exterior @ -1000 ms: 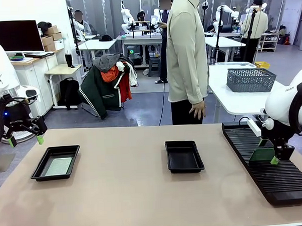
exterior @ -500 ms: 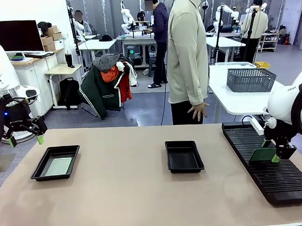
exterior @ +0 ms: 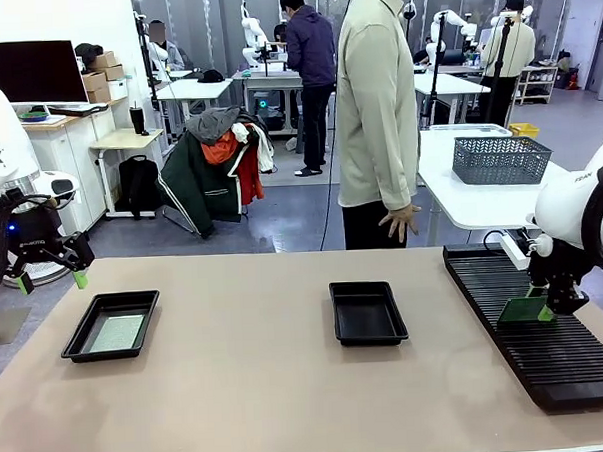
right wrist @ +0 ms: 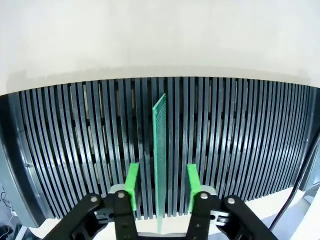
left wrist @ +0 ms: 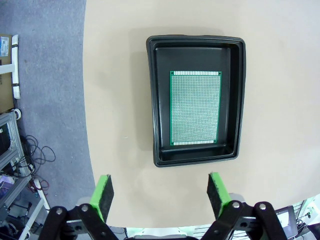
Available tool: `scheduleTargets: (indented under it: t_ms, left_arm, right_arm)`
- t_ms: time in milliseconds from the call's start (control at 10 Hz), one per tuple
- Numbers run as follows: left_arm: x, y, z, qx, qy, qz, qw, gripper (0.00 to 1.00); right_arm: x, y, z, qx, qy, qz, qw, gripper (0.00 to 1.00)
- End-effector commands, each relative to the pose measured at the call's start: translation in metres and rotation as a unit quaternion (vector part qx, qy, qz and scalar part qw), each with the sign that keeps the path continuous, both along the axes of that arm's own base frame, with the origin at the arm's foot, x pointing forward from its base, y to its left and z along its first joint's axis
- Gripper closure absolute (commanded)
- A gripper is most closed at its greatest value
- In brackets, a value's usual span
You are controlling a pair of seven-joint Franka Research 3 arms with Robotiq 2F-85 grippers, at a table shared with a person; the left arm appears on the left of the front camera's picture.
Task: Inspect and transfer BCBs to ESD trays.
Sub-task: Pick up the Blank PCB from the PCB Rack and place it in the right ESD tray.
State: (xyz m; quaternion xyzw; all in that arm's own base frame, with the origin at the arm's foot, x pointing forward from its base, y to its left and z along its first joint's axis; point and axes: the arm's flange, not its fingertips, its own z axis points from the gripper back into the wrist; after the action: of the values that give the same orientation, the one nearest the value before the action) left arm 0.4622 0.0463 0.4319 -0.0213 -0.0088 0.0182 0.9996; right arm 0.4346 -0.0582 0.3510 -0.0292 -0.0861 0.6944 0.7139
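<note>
Two black ESD trays lie on the tan table. The left tray (exterior: 82, 351) (left wrist: 150, 100) holds a flat green BCB (exterior: 118, 332) (left wrist: 195, 107). The middle tray (exterior: 368, 313) has a bare floor. My left gripper (exterior: 51, 282) (left wrist: 161, 192) hangs open to the left of the left tray, holding nothing. At the right, another BCB (exterior: 520, 312) (right wrist: 160, 130) stands on edge in a slot of the black ribbed rack (exterior: 548, 360) (right wrist: 75, 130). My right gripper (exterior: 545, 310) (right wrist: 162, 185) straddles this board, with a narrow gap between each green pad and the board.
A person (exterior: 377, 113) stands at the table's far edge, one hand hanging near the rack's far end. A grey mesh basket (exterior: 501, 159) sits on a white table behind the rack. Open tabletop lies between the two trays and along the front.
The right gripper's fingers have come closer together around the standing board, and the gripper has shifted slightly along the rack. The left arm has not moved.
</note>
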Motion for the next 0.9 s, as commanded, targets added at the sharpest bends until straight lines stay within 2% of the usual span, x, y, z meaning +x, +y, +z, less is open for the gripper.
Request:
scheduleTargets:
  t_ms: [0,800]
  left_arm:
    - [-0.0006,0.0,-0.0023,0.0,-0.004,0.001,1.0,0.0]
    - [-0.0006,0.0,-0.0023,0.0,-0.004,0.001,1.0,0.0]
  right_arm:
    - [-0.001,-0.0017,-0.0032,0.006,-0.007,-0.004,1.0,0.59]
    - [-0.0021,-0.003,-0.0083,0.015,-0.011,0.002,1.0,0.99]
